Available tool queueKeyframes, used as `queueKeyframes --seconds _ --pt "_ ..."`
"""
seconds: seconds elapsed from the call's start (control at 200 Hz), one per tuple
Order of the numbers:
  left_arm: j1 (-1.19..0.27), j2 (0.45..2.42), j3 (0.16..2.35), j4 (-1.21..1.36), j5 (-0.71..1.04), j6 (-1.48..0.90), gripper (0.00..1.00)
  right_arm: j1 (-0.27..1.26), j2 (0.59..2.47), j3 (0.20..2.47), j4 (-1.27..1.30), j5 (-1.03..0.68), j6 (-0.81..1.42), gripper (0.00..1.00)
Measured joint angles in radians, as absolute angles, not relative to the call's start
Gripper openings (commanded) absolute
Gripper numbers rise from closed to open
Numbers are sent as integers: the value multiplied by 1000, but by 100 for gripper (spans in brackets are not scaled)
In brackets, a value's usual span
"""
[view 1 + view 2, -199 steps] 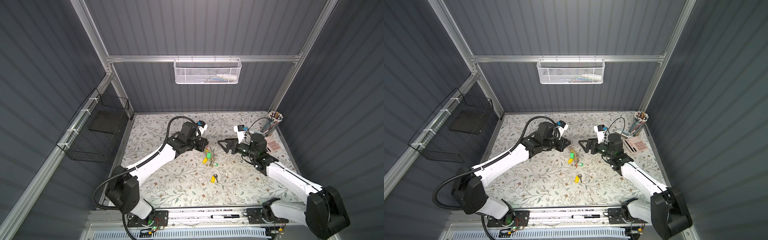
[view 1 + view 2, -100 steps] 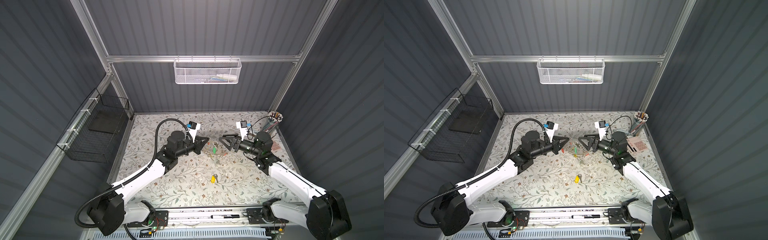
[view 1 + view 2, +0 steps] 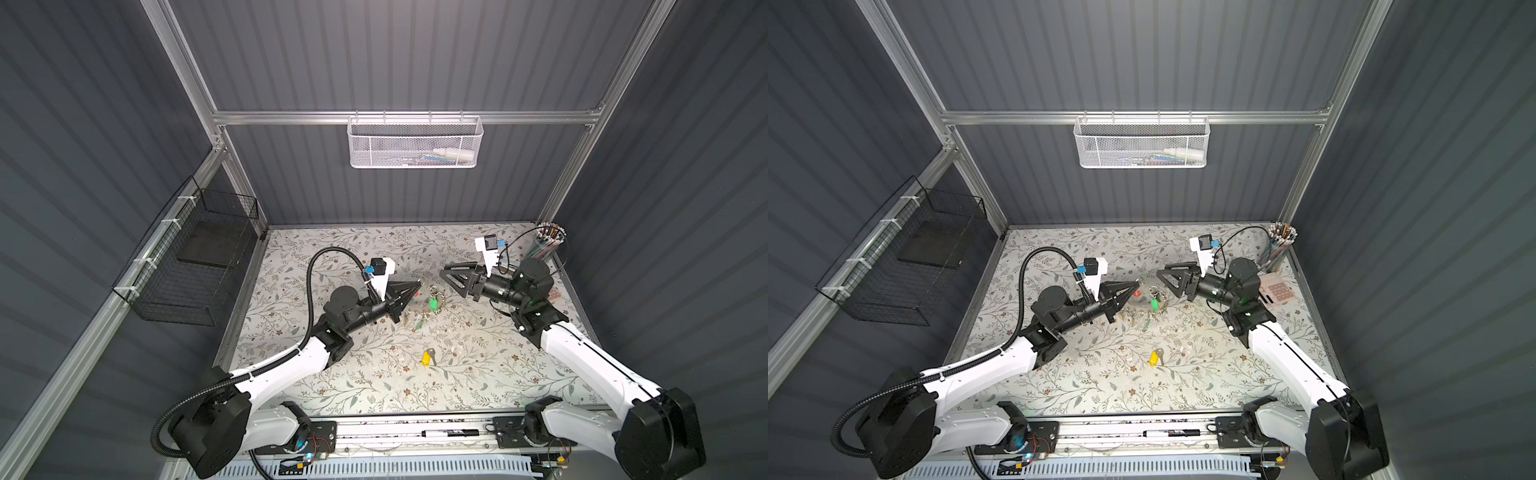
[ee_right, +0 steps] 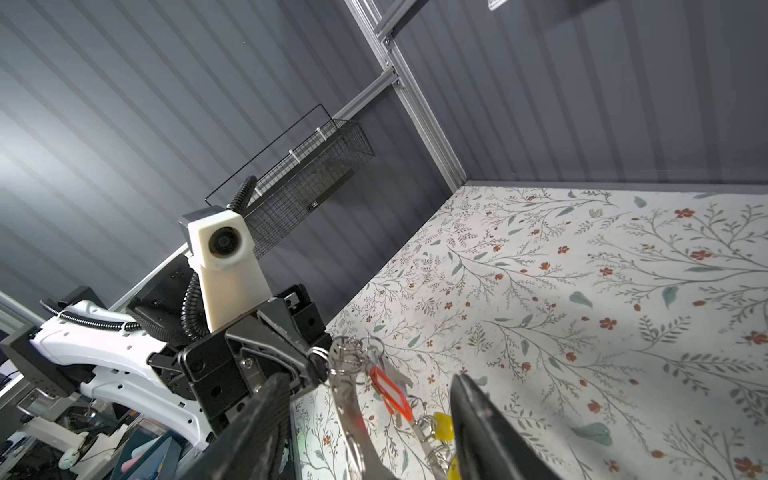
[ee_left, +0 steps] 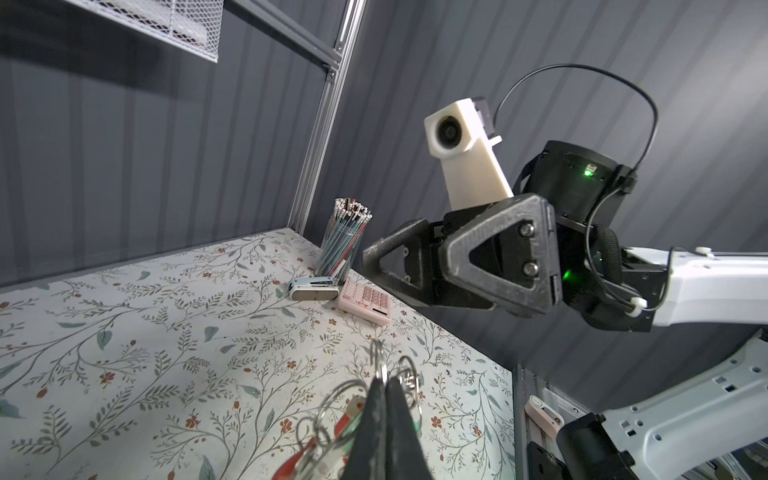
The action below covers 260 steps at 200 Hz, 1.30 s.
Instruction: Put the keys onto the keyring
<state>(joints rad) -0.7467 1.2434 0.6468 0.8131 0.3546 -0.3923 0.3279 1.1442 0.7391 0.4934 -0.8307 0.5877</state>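
My left gripper (image 3: 419, 285) (image 3: 1138, 284) (image 5: 384, 384) is shut on the keyring, holding it above the table's middle. In the right wrist view the keyring's flat grey hoop (image 4: 353, 415) hangs edge-on from that grip. A red-tagged key (image 4: 390, 395) and a yellow tag (image 4: 442, 426) dangle from it. A green tag (image 3: 434, 304) (image 3: 1154, 303) shows in both top views. My right gripper (image 3: 451, 279) (image 3: 1167, 283) (image 4: 370, 378) faces it, open, with its fingertips still short of the hoop. A loose yellow-tagged key (image 3: 427, 357) (image 3: 1155, 357) lies nearer the front.
At the back right stand a pen cup (image 3: 548, 245), a stapler (image 5: 313, 289) and a pink calculator (image 3: 1279, 291). A white mesh basket (image 3: 415, 143) hangs on the back wall. A black wire basket (image 3: 187, 270) hangs on the left wall.
The left gripper has lifted the keyring off the table and now points across at the right one. The right gripper has risen level with it, and its jaws have narrowed, still short of the hoop.
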Motion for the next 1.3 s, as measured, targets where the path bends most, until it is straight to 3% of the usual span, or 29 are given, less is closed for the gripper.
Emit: queueKeyframes --seconds 0.24,0.845,1.301 --pt "-779 1244 635 944 341 -385 0 328 1166 750 510 -872 595 36" --pt "-785 1379 633 1155 319 -452 0 329 1182 733 737 -999 719 38" --pt "-785 1465 633 1306 384 -534 0 353 1221 733 739 -1023 725 27"
